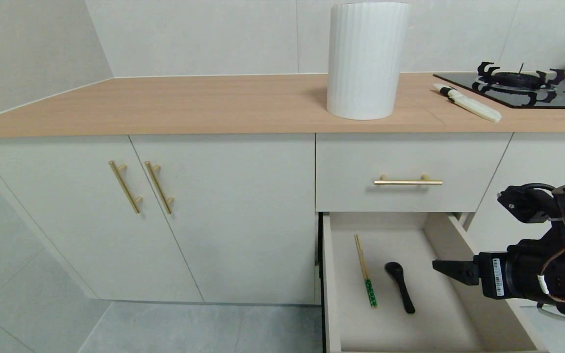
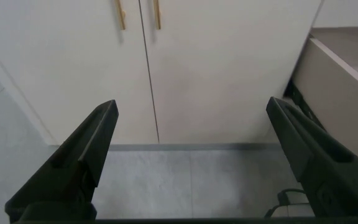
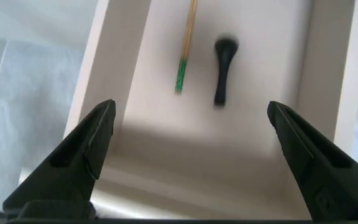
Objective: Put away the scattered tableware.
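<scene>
Wooden chopsticks (image 1: 365, 271) and a black spoon (image 1: 401, 289) lie in the drawer (image 1: 329, 274).
We hold our left end effector (image 2: 191, 104) and right end effector (image 3: 190, 107) wide.

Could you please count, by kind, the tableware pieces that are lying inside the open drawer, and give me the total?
Pair of chopsticks: 1
Black spoon: 1
Total: 2, both lying on the floor of the open drawer, side by side and apart.
</scene>
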Tool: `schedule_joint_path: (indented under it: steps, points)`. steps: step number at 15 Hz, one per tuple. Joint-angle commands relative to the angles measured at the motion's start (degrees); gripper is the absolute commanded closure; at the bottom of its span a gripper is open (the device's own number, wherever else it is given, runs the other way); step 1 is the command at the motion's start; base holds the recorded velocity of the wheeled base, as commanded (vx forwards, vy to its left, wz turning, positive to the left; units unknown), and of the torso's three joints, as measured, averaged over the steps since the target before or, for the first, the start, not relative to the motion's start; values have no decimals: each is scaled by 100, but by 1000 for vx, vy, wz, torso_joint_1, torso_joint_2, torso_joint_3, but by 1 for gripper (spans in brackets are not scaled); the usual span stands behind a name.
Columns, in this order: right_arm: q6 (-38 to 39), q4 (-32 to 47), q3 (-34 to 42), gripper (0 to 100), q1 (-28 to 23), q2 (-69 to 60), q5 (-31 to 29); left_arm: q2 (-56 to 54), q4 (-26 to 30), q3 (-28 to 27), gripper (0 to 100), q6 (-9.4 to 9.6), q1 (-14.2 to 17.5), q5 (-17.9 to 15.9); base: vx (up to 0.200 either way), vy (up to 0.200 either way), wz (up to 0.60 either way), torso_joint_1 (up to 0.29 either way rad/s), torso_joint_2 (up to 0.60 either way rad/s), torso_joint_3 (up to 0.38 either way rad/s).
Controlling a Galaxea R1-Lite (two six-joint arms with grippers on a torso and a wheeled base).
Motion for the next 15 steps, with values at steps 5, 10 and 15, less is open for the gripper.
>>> schedule_joint_path:
  steps: [5,10,15]
  points:
    - [-34,613,29,0,428,-38,31,0,-2,0,0,0,2,5,-160,0,0,4,2,5]
    - [-201,1826,11,0,920,191,216,0,-2,0,0,0,2,5,0,0,0,0,0,0]
    - [-61,1844,-24,0,885,1368,128,0,-2,0,0,0,2,5,0,0,0,0,0,0]
